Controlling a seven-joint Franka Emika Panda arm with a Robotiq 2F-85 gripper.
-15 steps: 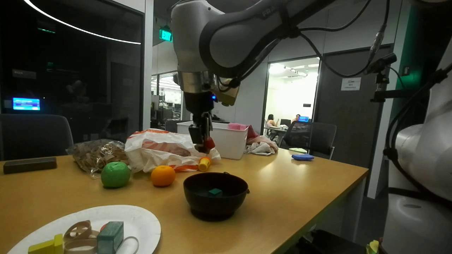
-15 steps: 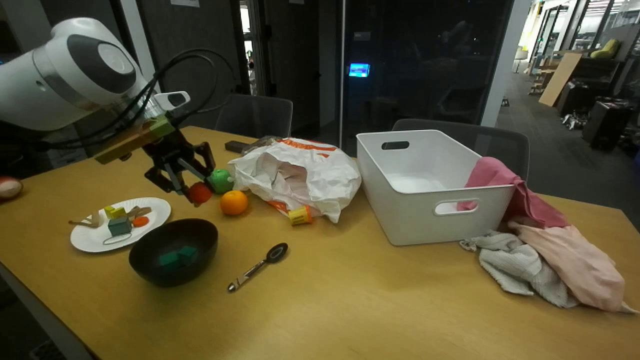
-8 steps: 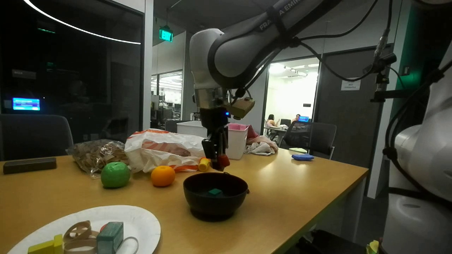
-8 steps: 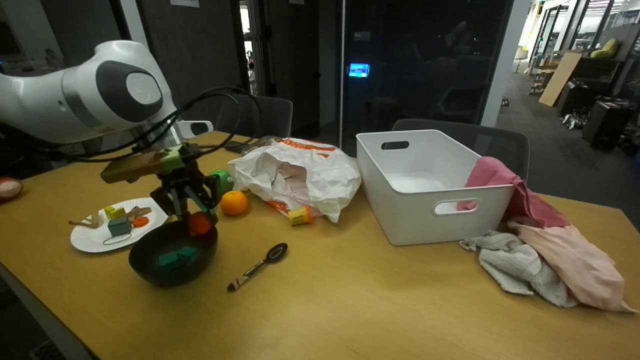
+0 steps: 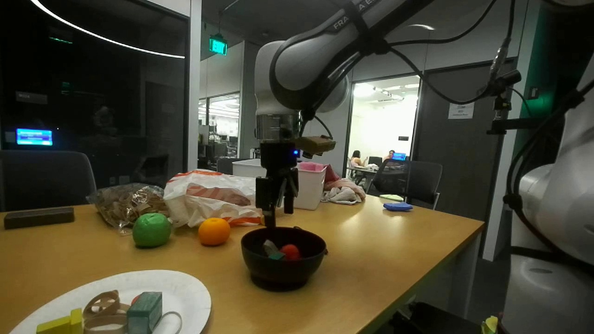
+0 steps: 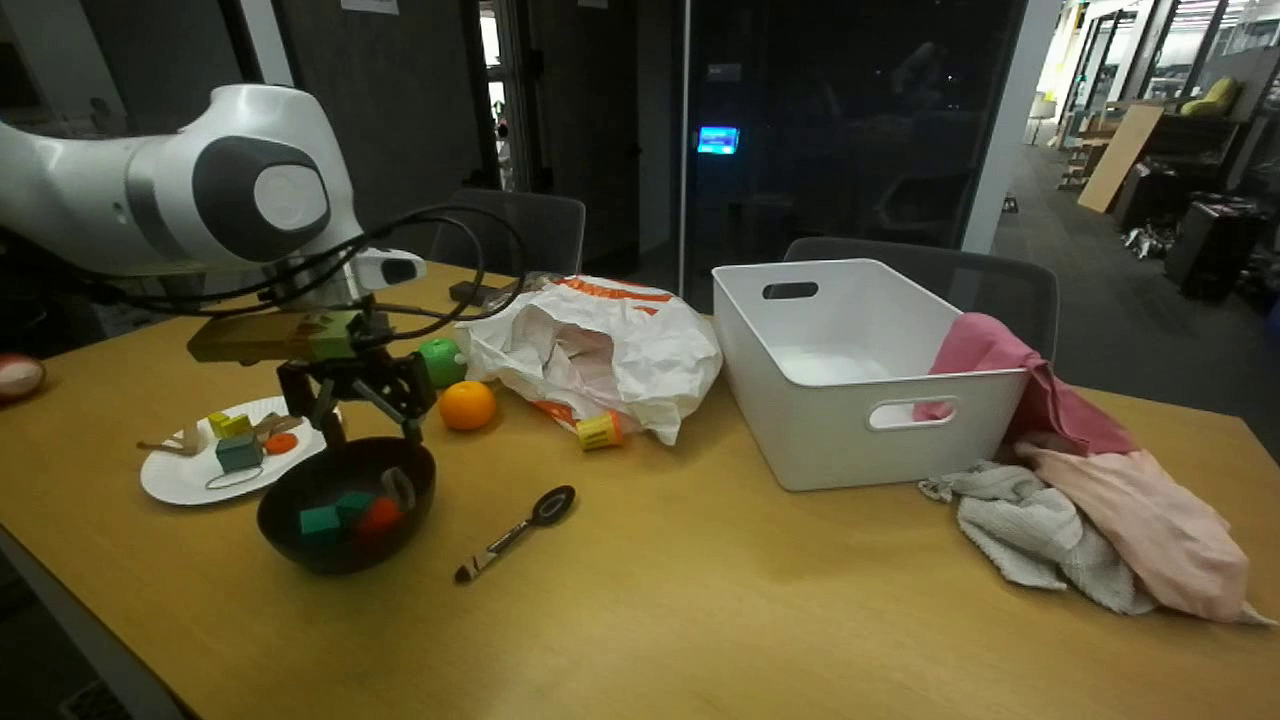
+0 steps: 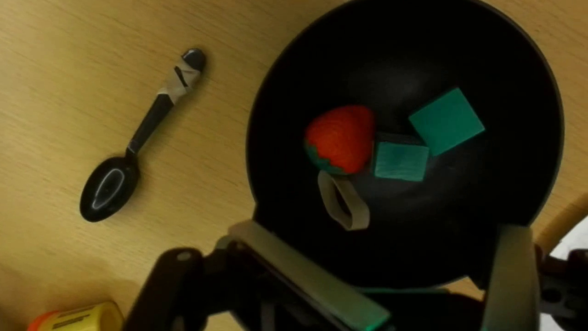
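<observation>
My gripper (image 5: 280, 218) hangs over the black bowl (image 5: 283, 276) with its jaws apart and nothing between them. In the wrist view its pale pads (image 7: 294, 266) stand wide on either side of the bowl's near rim. A red toy strawberry (image 7: 342, 138) with a green cap rests inside the bowl. Two teal blocks (image 7: 446, 122) lie beside it; the nearer block adjoins the strawberry. A tan rubber loop (image 7: 355, 206) sits by the strawberry's capped end. In an exterior view the fingertips (image 6: 411, 432) reach down to about the height of the bowl's far rim.
A black spoon (image 6: 552, 506) lies beside the bowl. Around it are a paper plate (image 6: 175, 482) with small items, an orange (image 6: 468, 405), a green fruit (image 6: 440, 364), a yellow tub (image 6: 600, 431), a plastic bag (image 6: 650, 350), a white bin (image 6: 780, 440) and cloths (image 6: 1150, 530).
The gripper came down over the bowl with the strawberry, then opened and let it go. The strawberry and the tan loop now lie in the bowl, and the teal blocks have shifted slightly.
</observation>
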